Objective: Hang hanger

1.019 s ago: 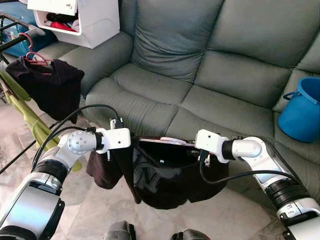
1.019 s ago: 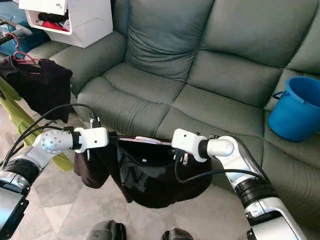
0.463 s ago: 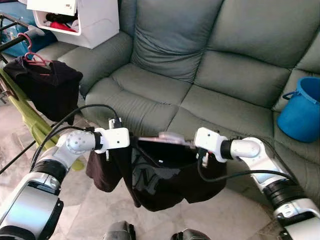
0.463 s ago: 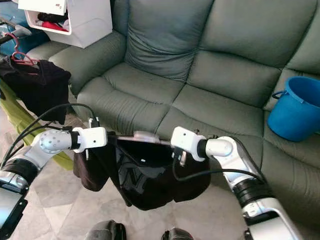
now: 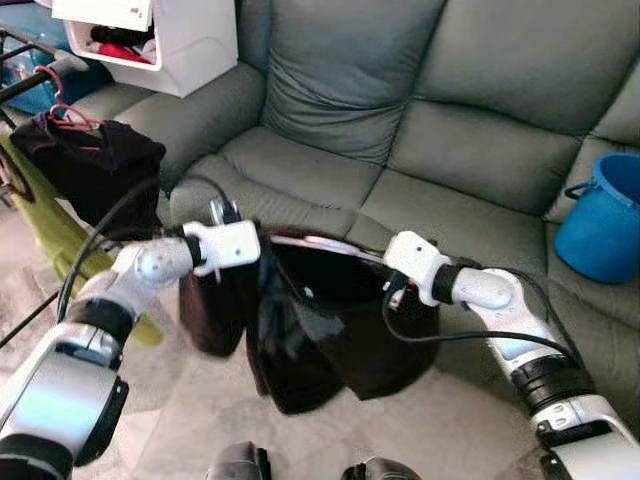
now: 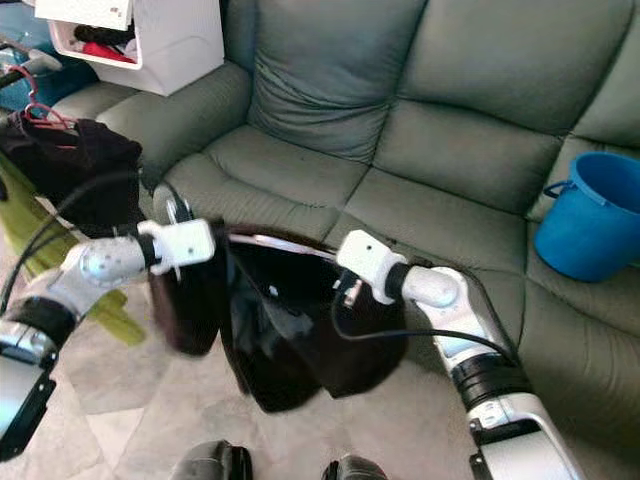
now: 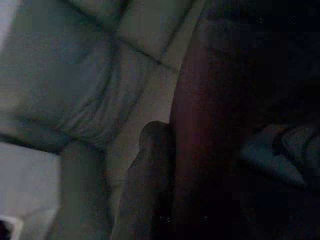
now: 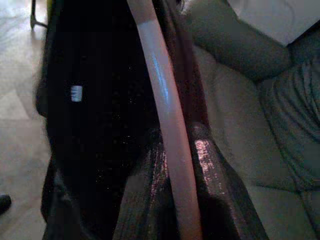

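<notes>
A black garment (image 5: pixel 320 320) hangs on a pink hanger (image 5: pixel 318 243), held up between my two grippers in front of the sofa. My left gripper (image 5: pixel 258 250) is shut on the hanger's cloth-covered left end; the left wrist view is dark, with one finger (image 7: pixel 150 165) against the black cloth (image 7: pixel 240 125). My right gripper (image 5: pixel 386 284) is shut on the other end, and in the right wrist view the pink bar (image 8: pixel 165 115) runs between its fingers (image 8: pixel 145 200). At far left a rack bar (image 5: pixel 25 85) carries another dark garment (image 5: pixel 95 170) on a red hanger (image 5: pixel 62 100).
A grey-green sofa (image 5: pixel 420 110) spans the view behind the garment. A blue bucket (image 5: pixel 605 225) sits on its right seat and a white bin (image 5: pixel 170 45) on its left arm. Yellow-green cloth (image 5: pixel 45 225) hangs low on the rack. Pale tiled floor (image 5: pixel 180 420) lies below.
Both grippers have risen with the hanger and shifted toward the sofa. The black garment has swung and bunched together, and the left arm is blurred from moving.
</notes>
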Robot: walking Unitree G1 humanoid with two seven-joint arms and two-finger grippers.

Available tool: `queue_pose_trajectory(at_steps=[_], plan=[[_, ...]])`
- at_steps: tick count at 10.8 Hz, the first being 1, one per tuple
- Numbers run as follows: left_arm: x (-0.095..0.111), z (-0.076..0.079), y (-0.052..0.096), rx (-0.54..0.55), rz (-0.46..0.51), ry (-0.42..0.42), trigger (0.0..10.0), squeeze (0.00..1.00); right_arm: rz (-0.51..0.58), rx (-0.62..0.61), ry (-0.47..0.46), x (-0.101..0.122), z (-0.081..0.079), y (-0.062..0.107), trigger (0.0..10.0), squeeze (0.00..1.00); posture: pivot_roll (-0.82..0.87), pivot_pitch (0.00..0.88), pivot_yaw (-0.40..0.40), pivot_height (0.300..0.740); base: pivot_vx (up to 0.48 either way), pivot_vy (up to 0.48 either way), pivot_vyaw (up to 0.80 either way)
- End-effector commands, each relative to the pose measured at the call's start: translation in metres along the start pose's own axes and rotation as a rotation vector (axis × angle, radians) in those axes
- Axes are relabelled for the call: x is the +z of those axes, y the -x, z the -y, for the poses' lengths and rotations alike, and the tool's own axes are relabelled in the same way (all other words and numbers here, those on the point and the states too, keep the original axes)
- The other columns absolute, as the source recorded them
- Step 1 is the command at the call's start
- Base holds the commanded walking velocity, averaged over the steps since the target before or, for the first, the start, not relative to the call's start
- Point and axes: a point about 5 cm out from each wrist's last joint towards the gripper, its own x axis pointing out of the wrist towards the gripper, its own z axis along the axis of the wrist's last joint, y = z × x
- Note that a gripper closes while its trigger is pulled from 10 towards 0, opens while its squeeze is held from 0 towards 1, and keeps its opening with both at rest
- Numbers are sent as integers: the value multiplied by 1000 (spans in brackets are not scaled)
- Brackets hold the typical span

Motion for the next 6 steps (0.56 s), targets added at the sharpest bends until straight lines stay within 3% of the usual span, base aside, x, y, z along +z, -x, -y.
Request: queue_pose_trajectory(at_steps=[1, 4, 5, 6], plan=[[2, -18, 0, 101, -13, -13, 3843, 0, 110, 24, 24, 19, -6, -5, 0, 0, -95, 0, -40, 740, 0, 0, 0], [4, -19, -3, 124, -10, -52, 5686, 0, 64, 126, 31, 10, -29, -9, 0, 0, -97, 0, -37, 740, 0, 0, 0], [4, -18, -3, 117, -7, -48, 9882, 0, 45, 120, 35, 8, -29, -9, 0, 0, -97, 0, -37, 740, 0, 0, 0], [4, -15, -3, 97, 1, -29, 10000, 1000, 33, 112, 35, 6, -28, -9, 0, 0, -94, 0, -39, 740, 0, 0, 0]])
